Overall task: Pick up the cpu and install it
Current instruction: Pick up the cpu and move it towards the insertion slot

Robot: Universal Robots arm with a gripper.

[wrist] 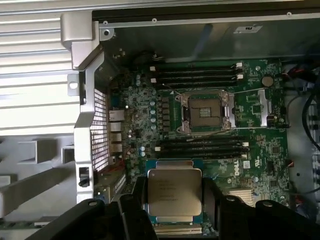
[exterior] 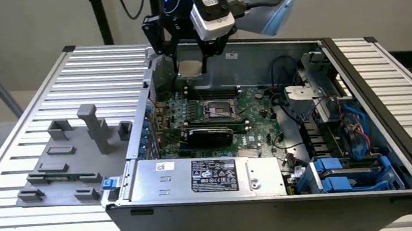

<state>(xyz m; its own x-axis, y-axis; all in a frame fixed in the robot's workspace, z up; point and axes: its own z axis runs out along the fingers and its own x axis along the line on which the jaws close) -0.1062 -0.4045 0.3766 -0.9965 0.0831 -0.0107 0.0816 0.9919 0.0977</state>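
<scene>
The cpu (wrist: pixel 174 192) hangs above the green motherboard (wrist: pixel 260 150), just short of the open socket (wrist: pixel 206 112), with the hand (wrist: pixel 174 210) pinching it by two opposite edges. It looks light, thin and stiff, with a slick metal lid. The underside is probably delicate, so I'd judge the edges the only safe hold.

Bright, even light on my feed; the ribbed tabletop (wrist: pixel 30 65) blows out to white in the wrist view; the case (wrist: pixel 200 40) interior sits in soft shade; the cpu (wrist: pixel 174 192) lid carries a mild sheen; the claw (wrist: pixel 174 202) looks dark and out of focus.
</scene>
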